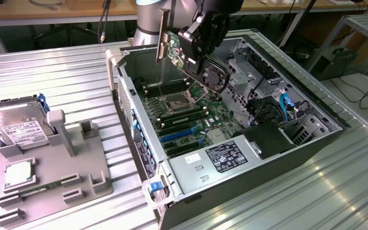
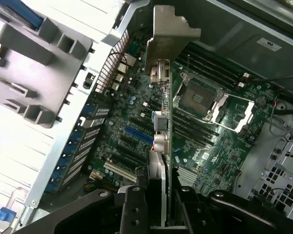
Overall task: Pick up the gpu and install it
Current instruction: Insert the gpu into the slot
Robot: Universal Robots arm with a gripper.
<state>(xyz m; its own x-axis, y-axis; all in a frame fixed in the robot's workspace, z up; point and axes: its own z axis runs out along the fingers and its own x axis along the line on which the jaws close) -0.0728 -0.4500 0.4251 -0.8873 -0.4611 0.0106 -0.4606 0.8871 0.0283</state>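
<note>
Desk of ribbed pale metal (image 1: 56,67) carries the open grey tower computer case (image 1: 267,175). Above the case's green motherboard (image 1: 193,115) hangs the thin black gpu (image 1: 180,60), pale metal bracket (image 1: 163,36) uppermost, pinched by the black gripper (image 1: 198,45). Room looks tight: the case's rear wall (image 1: 123,91) and blue expansion slots (image 1: 178,136) sit close together, so a tilted card could snag its bracket or miss the slot.

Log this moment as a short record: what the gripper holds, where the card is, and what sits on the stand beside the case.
gripper: shut on the gpu
gpu: held in the air over the motherboard, tilted, metal bracket toward the exterior view's left, not seated in any slot
computer case: lying open, motherboard exposed
grey stand: beside the case, on the exterior view's left; carries the hard drive and the memory stick
</note>
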